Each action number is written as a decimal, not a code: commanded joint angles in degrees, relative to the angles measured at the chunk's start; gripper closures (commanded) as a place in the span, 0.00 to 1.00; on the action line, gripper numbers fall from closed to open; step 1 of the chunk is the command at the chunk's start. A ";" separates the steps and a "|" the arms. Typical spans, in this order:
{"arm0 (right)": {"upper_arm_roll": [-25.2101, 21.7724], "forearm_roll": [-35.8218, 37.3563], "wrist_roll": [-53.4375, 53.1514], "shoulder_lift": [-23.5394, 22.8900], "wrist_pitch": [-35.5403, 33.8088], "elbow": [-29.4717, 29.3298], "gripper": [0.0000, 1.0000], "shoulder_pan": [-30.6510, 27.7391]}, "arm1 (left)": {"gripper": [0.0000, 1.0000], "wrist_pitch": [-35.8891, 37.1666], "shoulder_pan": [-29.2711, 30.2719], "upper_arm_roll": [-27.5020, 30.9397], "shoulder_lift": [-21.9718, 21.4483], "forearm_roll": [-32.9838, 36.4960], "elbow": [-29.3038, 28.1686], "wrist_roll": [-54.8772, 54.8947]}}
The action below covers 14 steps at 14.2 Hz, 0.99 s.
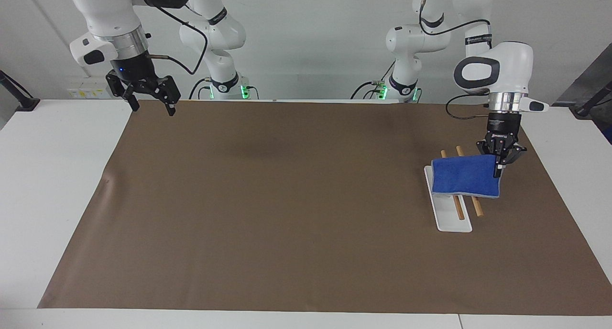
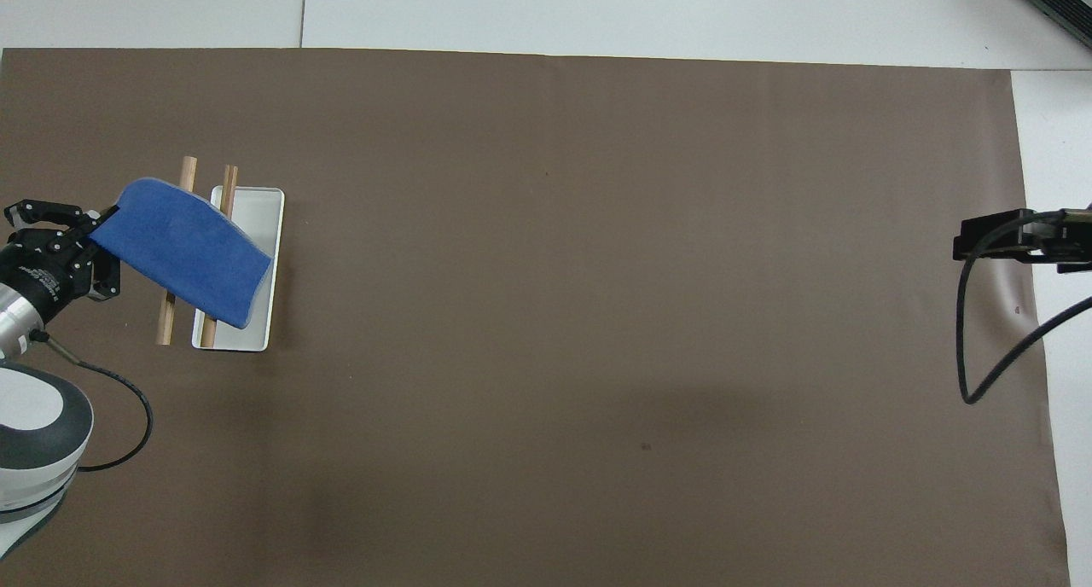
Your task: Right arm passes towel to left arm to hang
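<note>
The blue towel spans the two wooden bars of a small rack with a white base at the left arm's end of the table. My left gripper is shut on the towel's upper corner, on the side of the rack toward the left arm's end. I cannot tell whether the towel rests on the bars. In the overhead view the towel covers the middle of the bars and part of the base, with the left gripper at its edge. My right gripper is open and empty, raised over the mat's edge at the right arm's end; it also shows in the overhead view.
A brown mat covers most of the white table. A black cable loops down from the right wrist.
</note>
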<state>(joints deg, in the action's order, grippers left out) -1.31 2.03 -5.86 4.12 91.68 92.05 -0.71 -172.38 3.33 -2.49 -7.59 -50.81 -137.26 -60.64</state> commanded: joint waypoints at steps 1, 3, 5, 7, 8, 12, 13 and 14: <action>0.00 0.08 1.73 -1.75 -2.12 -2.58 0.00 -1.23 | 1.00 -1.03 2.46 -0.76 -0.58 -0.96 -1.34 -1.67; 0.17 0.08 1.55 -1.75 -2.29 -1.88 0.00 -1.49 | 0.99 -1.03 3.69 -0.76 -0.58 -0.96 -1.52 -1.67; 0.70 0.08 1.55 -1.05 -2.21 -0.56 0.00 -2.19 | 0.87 -1.03 3.96 -0.76 -0.40 -0.87 -1.95 -1.67; 0.96 0.16 1.55 -0.69 -2.47 0.15 0.00 -2.28 | 0.56 -0.94 3.96 -0.76 -0.49 -0.96 -2.39 -1.67; 1.14 0.16 1.55 0.09 -2.47 1.45 0.00 -2.28 | 0.52 -0.94 3.96 -0.76 -0.49 -0.87 -2.48 -1.58; 1.40 0.08 1.90 0.54 -2.47 1.99 0.00 -2.11 | 0.00 -0.24 6.50 -0.68 -0.49 -0.87 -2.48 -1.23; 1.32 0.08 1.90 0.54 -2.47 1.91 0.00 -2.19 | 0.00 -0.24 7.12 -0.67 -0.49 -0.87 -2.40 -1.23; 1.23 0.08 1.82 0.62 -2.47 1.91 0.00 -2.19 | 0.00 -0.15 7.82 -0.67 -0.49 -0.87 -2.13 -1.23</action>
<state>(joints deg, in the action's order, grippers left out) -0.69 2.03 -5.09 3.25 89.42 92.51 -1.85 -172.38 9.45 -2.49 -7.59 -50.82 -138.97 -61.91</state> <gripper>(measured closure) 0.000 0.079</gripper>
